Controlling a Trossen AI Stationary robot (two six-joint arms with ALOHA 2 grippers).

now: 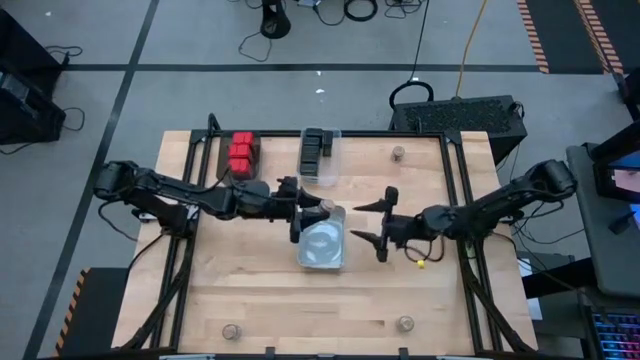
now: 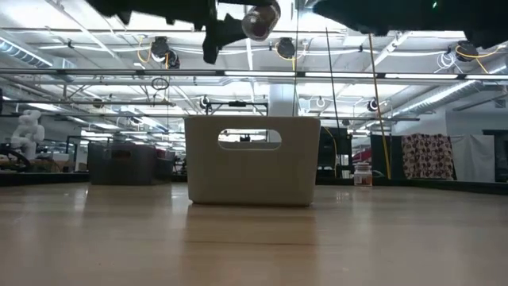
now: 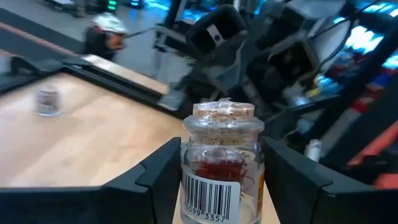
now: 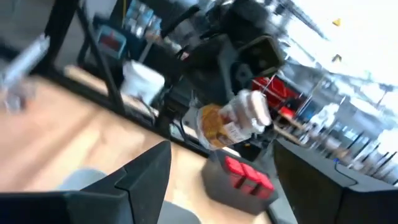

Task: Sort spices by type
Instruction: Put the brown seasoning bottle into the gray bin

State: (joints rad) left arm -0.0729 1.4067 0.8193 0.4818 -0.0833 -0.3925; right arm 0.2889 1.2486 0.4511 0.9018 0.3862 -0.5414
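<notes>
My left gripper (image 1: 310, 213) reaches in from the table's left and is shut on a small glass spice jar (image 3: 221, 165) with a cork top and red threads inside. It holds the jar high above the pale grey bin (image 1: 322, 262) at mid-table. My right gripper (image 1: 356, 222) stands open just right of the bin, facing the jar, with nothing between its fingers. Red boxy spices (image 1: 243, 152) and black boxy spices (image 1: 315, 148) stand in two groups at the table's far edge. Another jar (image 1: 398, 153) rests on its base at the far right. My left gripper pinches the jar's glass body (image 3: 189, 163) between its two fingers (image 3: 155, 177), one on each side, below the cork top (image 3: 224, 111). The fingers come about level from the table's left. The jar is lifted clear, over the bin's far end (image 2: 252, 127).
Two more small jars stand near the table's front edge (image 1: 232, 331) (image 1: 405, 323). Dark frame rails (image 1: 455, 200) run along the table's sides. A small yellow piece (image 1: 422, 264) lies under the right arm. Bare wood lies in front of the bin.
</notes>
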